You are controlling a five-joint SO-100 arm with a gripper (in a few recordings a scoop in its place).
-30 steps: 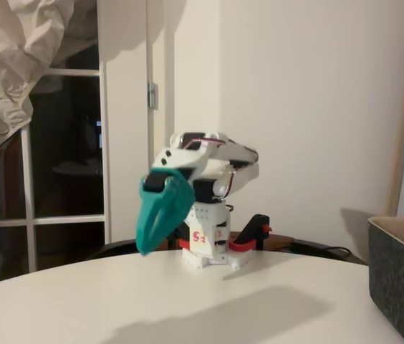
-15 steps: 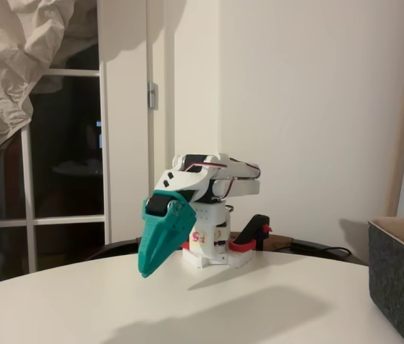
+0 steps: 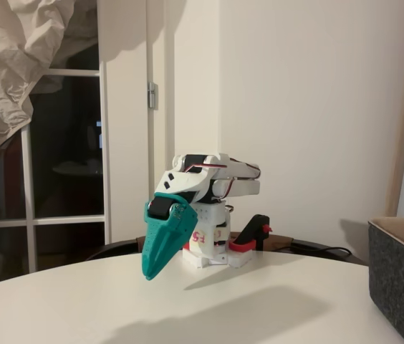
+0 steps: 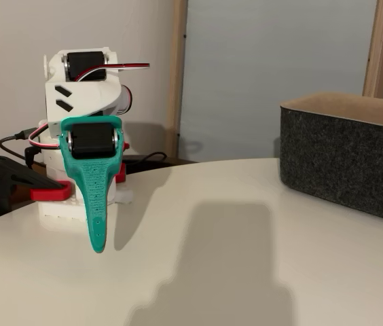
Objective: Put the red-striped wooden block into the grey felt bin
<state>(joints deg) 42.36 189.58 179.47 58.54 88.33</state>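
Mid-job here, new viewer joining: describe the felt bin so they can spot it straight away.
Start at the white round table. On it, to the right of the white arm in both fixed views, stands the grey felt bin: a dark grey straight-sided box with a tan inner lining, apart from the teal end effector.

Teal end effector (image 3: 150,272), fingers together, tip-down over white table (image 3: 80,308).

The arm's base (image 3: 205,247) is sitting toward the far side of the worktop (image 3: 152,308), with the pincer (image 3: 152,269) hanging just in front of it, tips pointing down above the surface. The grey felt bin (image 4: 348,153) is standing well apart, off at the right edge in both fixed views.
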